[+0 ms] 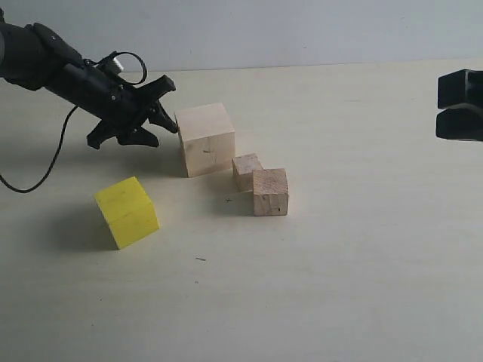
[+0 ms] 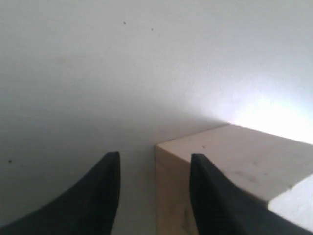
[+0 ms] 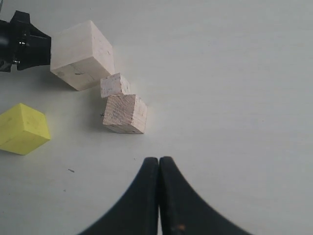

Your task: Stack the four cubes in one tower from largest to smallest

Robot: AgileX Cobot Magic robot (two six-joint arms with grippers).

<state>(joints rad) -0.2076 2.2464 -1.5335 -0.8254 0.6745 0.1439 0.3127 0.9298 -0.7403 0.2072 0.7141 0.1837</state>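
Pale cube [image 1: 205, 139]: spread left end effector [image 1: 173, 105] at its 10 o'clock. Right wrist view shows right end effector [image 3: 159, 164] pressed together.

A robot lab is suggested by the bare pale table [image 1: 339, 302] under the left end effector [image 1: 170, 105] and the plain wall [image 1: 302, 30] behind it.

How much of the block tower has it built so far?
Nothing is stacked yet: the pale cube, yellow cube, smallest cube and second-smallest cube all sit on the table. In hand: the open left pincer is at the pale cube's corner. The right pincer is shut. All three placements remain.
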